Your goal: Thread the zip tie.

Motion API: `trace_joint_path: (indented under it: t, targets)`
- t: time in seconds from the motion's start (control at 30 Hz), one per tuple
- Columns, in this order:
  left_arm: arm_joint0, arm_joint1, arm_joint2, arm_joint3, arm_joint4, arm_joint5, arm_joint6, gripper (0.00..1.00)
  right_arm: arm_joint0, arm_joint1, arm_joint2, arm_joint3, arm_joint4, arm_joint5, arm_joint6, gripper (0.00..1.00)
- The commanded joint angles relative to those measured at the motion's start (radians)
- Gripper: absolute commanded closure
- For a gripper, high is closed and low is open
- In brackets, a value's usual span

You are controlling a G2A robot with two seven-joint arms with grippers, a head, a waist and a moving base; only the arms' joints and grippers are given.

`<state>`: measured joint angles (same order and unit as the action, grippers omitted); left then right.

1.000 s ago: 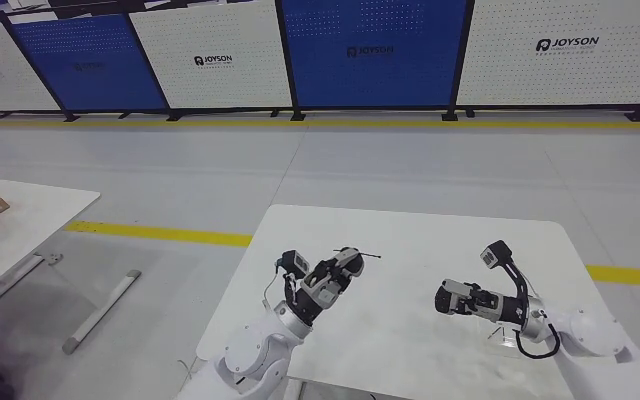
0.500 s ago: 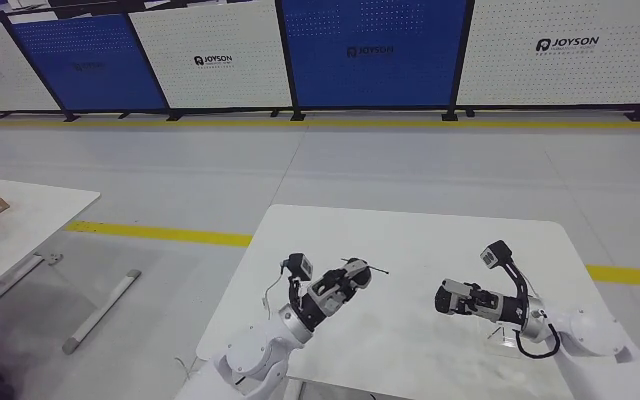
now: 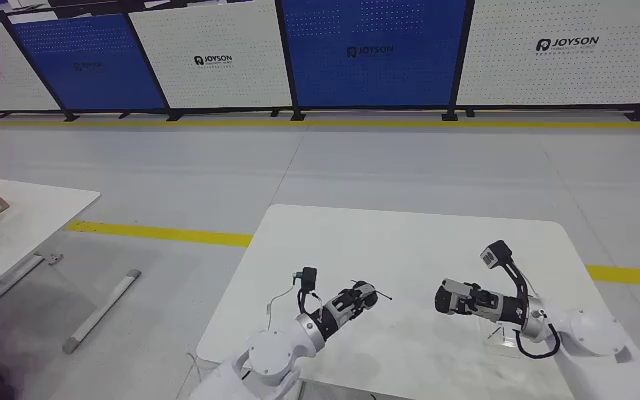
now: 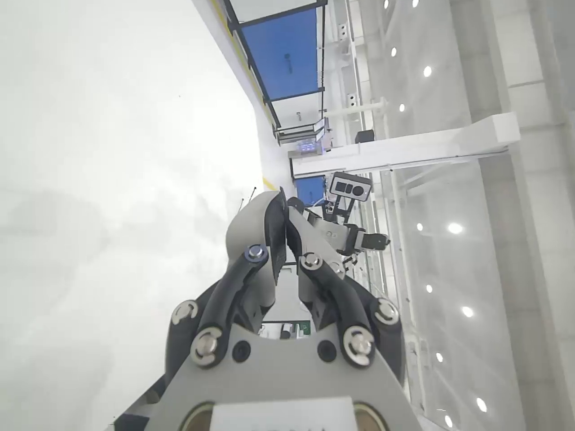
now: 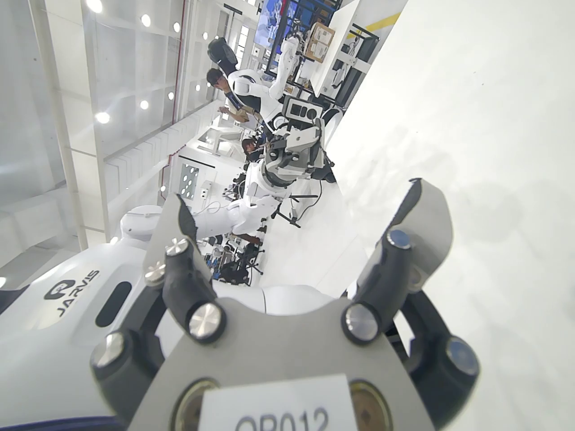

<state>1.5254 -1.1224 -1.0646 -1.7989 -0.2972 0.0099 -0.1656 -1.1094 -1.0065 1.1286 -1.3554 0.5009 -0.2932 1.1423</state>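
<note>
Overhead, top view: your left claw [image 3: 366, 295] sits high over the near side of the counter [image 3: 420, 235], pinching the zip tie [image 3: 381, 293]. A thin black end pokes toward the right claw [image 3: 443, 297], which is near but apart.
Top view, risk: the free end looks springy. If you close the gap off-line, I judge it bends aside instead of being caught.
Left wrist view: the left claw [image 4: 276, 210] is clamped narrow on the tie. Two fine black slivers of it [image 4: 254, 190] show just past the fingers, and the right claw [image 4: 370, 240] lies beyond.
Left wrist view, extra: it shows you the pinch itself, which is too small to read from the top view. The tie's head is hidden, so you cannot tell which end leads.
Right wrist view: the right claw [image 5: 300, 199] is spread wide and empty above the counter [image 5: 471, 91].
Right wrist view, risk: so little tie is exposed that your grab may miss it or tug it loose from the left claw.
</note>
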Motion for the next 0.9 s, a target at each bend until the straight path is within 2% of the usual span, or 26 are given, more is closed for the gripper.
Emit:
trace_joint_path:
  t: [0.0, 0.17, 0.23, 0.3, 0.37, 0.67, 0.7, 0.77, 0.87]
  targets:
    - [0.000, 0.000, 0.000, -0.001, -0.001, 0.000, -0.001, 1.00, 0.000, 0.000, 0.000, 0.000, 0.000, 0.000, 0.000, 0.00]
    - [-0.003, 0.000, 0.001, 0.006, 0.018, 0.004, 0.008, 1.00, 0.000, 0.000, 0.000, 0.000, 0.000, 0.000, 0.000, 0.00]
    - [-0.012, 0.000, 0.013, 0.020, 0.091, 0.027, 0.038, 1.00, 0.000, 0.000, 0.000, 0.000, 0.000, 0.000, 0.000, 0.00]
    - [-0.024, -0.001, 0.030, 0.035, 0.159, 0.070, 0.052, 1.00, 0.000, 0.000, 0.000, 0.000, 0.000, 0.000, 0.000, 0.00]
    - [-0.028, -0.003, 0.042, 0.038, 0.189, 0.090, 0.065, 1.00, 0.000, 0.000, 0.000, 0.000, 0.000, 0.000, 0.000, 0.00]
    - [-0.031, -0.005, 0.046, 0.033, 0.180, 0.080, 0.061, 1.00, 0.000, 0.000, 0.000, 0.000, 0.000, 0.000, 0.000, 0.00]
    - [-0.031, -0.006, 0.045, 0.027, 0.172, 0.073, 0.066, 1.00, 0.000, 0.000, 0.000, 0.000, 0.000, 0.000, 0.000, 0.00]
    - [-0.020, -0.010, 0.030, -0.002, 0.109, 0.022, 0.083, 1.00, 0.000, 0.000, 0.000, 0.000, 0.000, 0.000, 0.000, 0.00]
    - [0.004, -0.008, -0.008, -0.042, 0.010, -0.059, 0.057, 1.00, 0.000, 0.000, 0.000, 0.000, 0.000, 0.000, 0.000, 0.00]
